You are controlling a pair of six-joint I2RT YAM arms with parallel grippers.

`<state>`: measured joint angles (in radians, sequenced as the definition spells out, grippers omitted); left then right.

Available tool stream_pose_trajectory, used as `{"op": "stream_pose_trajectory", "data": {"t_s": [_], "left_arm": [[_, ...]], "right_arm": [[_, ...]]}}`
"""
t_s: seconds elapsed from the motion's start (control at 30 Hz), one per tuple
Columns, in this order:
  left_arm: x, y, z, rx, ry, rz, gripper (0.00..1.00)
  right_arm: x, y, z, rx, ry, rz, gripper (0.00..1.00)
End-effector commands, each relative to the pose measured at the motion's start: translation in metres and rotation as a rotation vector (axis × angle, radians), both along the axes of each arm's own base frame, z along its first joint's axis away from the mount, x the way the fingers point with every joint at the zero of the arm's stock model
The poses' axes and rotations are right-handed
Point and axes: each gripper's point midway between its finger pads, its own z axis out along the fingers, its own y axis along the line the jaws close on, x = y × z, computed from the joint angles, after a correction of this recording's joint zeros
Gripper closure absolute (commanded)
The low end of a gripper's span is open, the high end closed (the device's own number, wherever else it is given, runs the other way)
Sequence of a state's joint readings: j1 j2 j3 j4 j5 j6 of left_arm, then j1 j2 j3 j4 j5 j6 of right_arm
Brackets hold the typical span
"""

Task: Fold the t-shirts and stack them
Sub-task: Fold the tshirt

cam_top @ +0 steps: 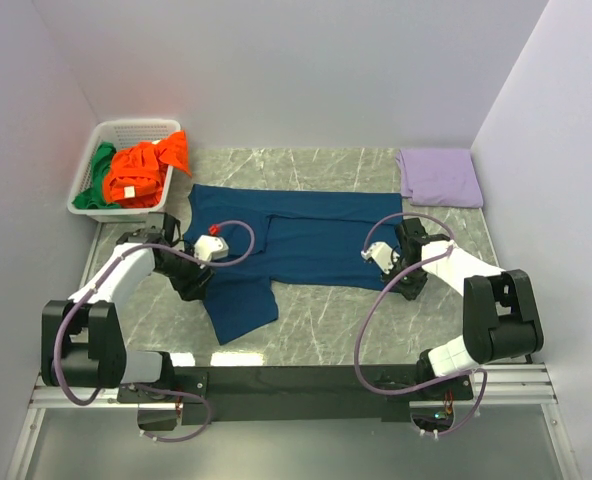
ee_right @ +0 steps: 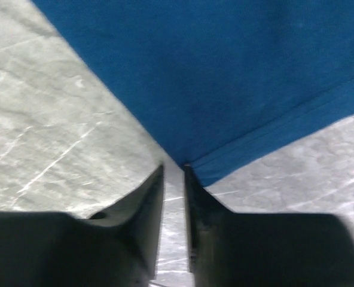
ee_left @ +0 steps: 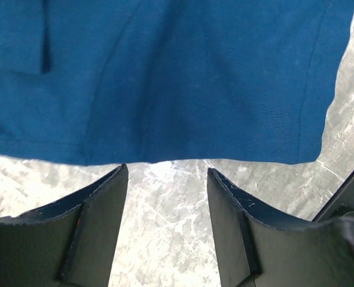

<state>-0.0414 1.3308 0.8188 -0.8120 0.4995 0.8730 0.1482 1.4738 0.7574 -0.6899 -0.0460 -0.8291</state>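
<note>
A navy blue t-shirt [cam_top: 296, 240] lies spread flat on the marble table [cam_top: 326, 325], with one part reaching toward the near edge on the left. My left gripper [cam_top: 190, 282] sits low at the shirt's left edge. In the left wrist view this gripper [ee_left: 167, 169] is open over bare marble, and the hem of the navy shirt [ee_left: 177, 78] lies just beyond its tips. My right gripper [cam_top: 407, 282] is at the shirt's near right corner. Its jaws [ee_right: 174, 166] stand a narrow slit apart with only marble between them, and the shirt corner [ee_right: 225, 89] touches the tips. An orange t-shirt [cam_top: 141, 170] and a green one [cam_top: 98, 178] are heaped in the basket.
The white slotted basket [cam_top: 136, 124] stands at the back left corner. A folded lavender cloth [cam_top: 438, 177] lies at the back right. Grey walls close in the table on three sides. Bare marble shows in front of the navy shirt.
</note>
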Motion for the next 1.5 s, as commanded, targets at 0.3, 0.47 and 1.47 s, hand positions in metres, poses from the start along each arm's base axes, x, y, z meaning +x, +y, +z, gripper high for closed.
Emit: {"op": "stream_pose_trajectory", "data": {"t_s": [0.3, 0.47, 1.47], "left_arm": [[0.009, -0.023, -0.032, 0.070, -0.071, -0.133, 0.44], [0.011, -0.013, -0.044, 0.133, -0.074, -0.146, 0.54], [-0.030, -0.014, 0.014, 0.070, -0.044, -0.159, 0.99]], "right_arm": [[0.017, -0.004, -0.004, -0.029, -0.054, 0.008, 1.00], [0.021, -0.004, 0.002, -0.029, -0.072, 0.004, 1.00], [0.022, -0.009, 0.049, 0.014, -0.173, 0.023, 1.00]]}}
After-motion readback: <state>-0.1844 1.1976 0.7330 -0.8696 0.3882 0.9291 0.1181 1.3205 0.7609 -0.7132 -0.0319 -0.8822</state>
